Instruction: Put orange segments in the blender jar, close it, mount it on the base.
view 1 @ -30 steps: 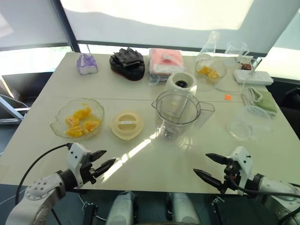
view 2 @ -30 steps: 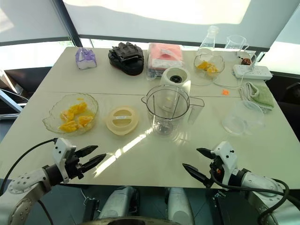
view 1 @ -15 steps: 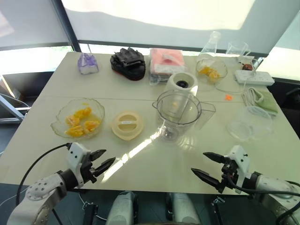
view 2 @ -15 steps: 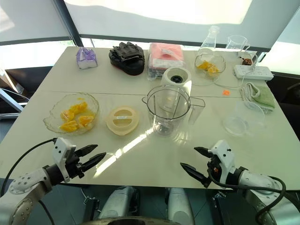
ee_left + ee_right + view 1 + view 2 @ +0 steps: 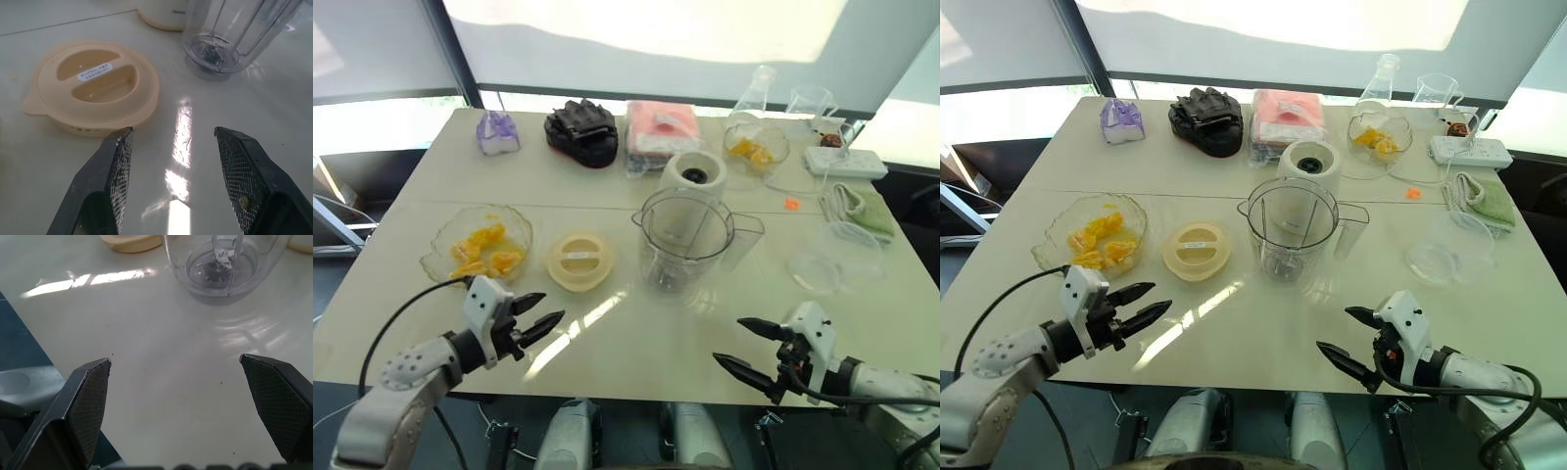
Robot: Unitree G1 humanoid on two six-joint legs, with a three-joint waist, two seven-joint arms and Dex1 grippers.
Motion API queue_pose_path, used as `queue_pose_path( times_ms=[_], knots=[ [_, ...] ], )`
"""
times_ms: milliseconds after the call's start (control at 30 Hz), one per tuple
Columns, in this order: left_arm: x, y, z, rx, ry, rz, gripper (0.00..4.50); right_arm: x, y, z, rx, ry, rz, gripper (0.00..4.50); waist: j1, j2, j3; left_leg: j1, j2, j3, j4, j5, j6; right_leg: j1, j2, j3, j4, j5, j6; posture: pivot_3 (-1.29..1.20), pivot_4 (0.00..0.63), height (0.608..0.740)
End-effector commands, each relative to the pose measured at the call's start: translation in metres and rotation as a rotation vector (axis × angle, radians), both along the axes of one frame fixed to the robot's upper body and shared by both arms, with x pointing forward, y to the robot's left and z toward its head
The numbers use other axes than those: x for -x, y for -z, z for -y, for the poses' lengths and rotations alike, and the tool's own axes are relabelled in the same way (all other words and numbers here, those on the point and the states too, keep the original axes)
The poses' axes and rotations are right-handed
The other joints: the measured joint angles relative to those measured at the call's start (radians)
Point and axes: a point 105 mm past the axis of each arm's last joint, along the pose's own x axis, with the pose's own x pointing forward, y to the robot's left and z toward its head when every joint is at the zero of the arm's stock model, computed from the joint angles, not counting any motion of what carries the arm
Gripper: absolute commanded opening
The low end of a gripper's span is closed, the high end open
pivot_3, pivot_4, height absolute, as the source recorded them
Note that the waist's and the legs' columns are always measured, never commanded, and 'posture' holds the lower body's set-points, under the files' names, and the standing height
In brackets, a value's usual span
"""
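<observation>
Since both hands hang spread and empty over the desk's near edge, left hand (image 5: 538,311) and right hand (image 5: 745,346), nothing's loaded yet. Orange segments (image 5: 481,253) sit in the left-edge bowl (image 5: 438,237), blender jar (image 5: 684,241) mid-desk, base (image 5: 693,178) standing behind it. Next, I'd guess: pinch a segment.

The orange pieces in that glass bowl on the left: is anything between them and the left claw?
Nothing visible. The left gripper hangs open just in front of the glass bowl holding the orange segments, with bare table between. The cream lid sits off to the side.
</observation>
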Motion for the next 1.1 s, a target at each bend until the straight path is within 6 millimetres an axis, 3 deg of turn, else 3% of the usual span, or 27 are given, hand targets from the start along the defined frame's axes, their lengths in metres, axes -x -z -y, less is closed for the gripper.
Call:
queue_pose_path(
  times_ms=[33, 133, 233, 433, 567, 700, 900, 1100],
  knots=[
    [-0.019, -0.047, -0.027, -0.051, 0.002, 0.087, 2.73, 0.002, -0.047, -0.009, -0.04, -0.088, 0.074, 4.44, 0.0, -0.001, 0.001, 0.0, 0.0, 0.0, 0.0, 0.0, 0.0, 0.0, 0.0, 0.0, 0.0, 0.0, 0.0, 0.0, 0.15, 0.74],
    [-0.037, -0.068, -0.059, -0.158, -0.037, 0.114, 2.73, 0.006, -0.073, -0.015, -0.051, -0.154, 0.089, 4.44, -0.004, -0.001, 0.001, 0.001, 0.0, 0.0, 0.0, 0.0, 0.0, 0.0, 0.001, -0.001, 0.0, 0.0, 0.0, 0.0, 0.15, 0.74],
    [-0.052, -0.073, -0.084, -0.283, -0.061, 0.133, 2.73, 0.006, -0.085, -0.021, -0.047, -0.192, 0.099, 4.44, -0.002, -0.001, 0.002, 0.0, 0.0, 0.001, -0.002, -0.001, 0.001, -0.001, 0.001, -0.001, 0.0, 0.0, 0.0, 0.0, 0.15, 0.74],
    [-0.078, -0.052, -0.117, -0.56, 0.081, 0.112, 2.73, 0.005, -0.092, -0.04, -0.096, -0.234, 0.104, 4.44, 0.004, -0.004, 0.002, -0.003, 0.0, 0.003, -0.003, -0.001, 0.002, -0.004, 0.0, -0.001, -0.002, 0.0, 0.0, 0.0, 0.15, 0.74],
    [-0.107, -0.051, -0.12, -0.614, 0.122, 0.139, 2.73, 0.004, -0.072, -0.054, -0.125, -0.214, 0.06, 4.44, 0.005, -0.01, 0.001, -0.009, 0.0, 0.001, 0.001, -0.001, 0.002, -0.005, -0.004, -0.007, -0.003, 0.001, -0.001, 0.0, 0.15, 0.74],
    [-0.122, -0.039, -0.113, -0.653, 0.193, 0.095, 2.73, 0.004, -0.063, -0.061, -0.147, -0.184, 0.051, 4.44, 0.001, -0.011, 0.001, -0.013, -0.003, 0.002, 0.002, -0.001, 0.003, -0.006, -0.007, -0.01, -0.003, 0.002, 0.0, 0.0, 0.15, 0.74],
    [-0.122, -0.017, -0.104, -0.681, 0.309, -0.062, 2.73, 0.006, -0.057, -0.066, -0.157, -0.152, 0.049, 4.44, -0.002, -0.014, 0.001, -0.013, -0.003, 0.005, 0.003, -0.003, 0.006, -0.006, -0.006, -0.012, -0.003, 0.005, 0.006, 0.0, 0.15, 0.74],
    [-0.125, -0.01, -0.095, -0.762, 0.387, -0.116, 2.73, 0.008, -0.054, -0.069, -0.162, -0.134, 0.051, 4.44, 0.003, -0.015, 0.002, -0.013, -0.001, 0.002, 0.004, -0.002, 0.006, -0.006, -0.005, -0.014, -0.001, 0.005, 0.006, 0.0, 0.15, 0.74]
  ],
)
